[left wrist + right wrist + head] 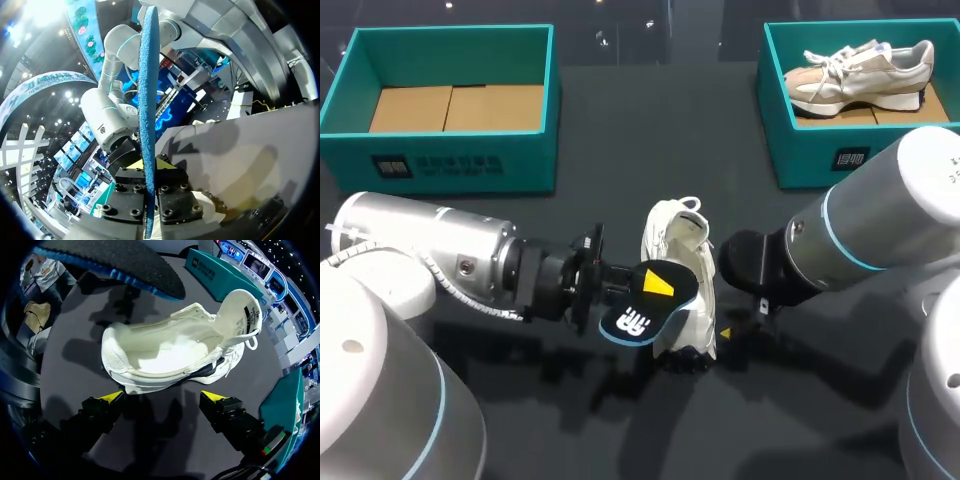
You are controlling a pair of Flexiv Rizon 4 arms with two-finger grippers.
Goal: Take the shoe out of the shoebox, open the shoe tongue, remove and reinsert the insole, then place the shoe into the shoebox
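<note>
Low in the frame's centre, the left gripper (149,170) pinches the insole (650,300) over the white shoe (678,250). The right gripper (162,397) stands open beside the shoe. Beyond, the upper-left box (450,150) holds nothing and the upper-right box (800,160) holds a beige shoe (860,72).

— What colour is the shoe (680,262)?
— White, off-white inside. The insole (648,300) beside it is black, blue-edged, with a white mark.
— And under the shoe?
— Dark grey tabletop (620,420), plain.
</note>
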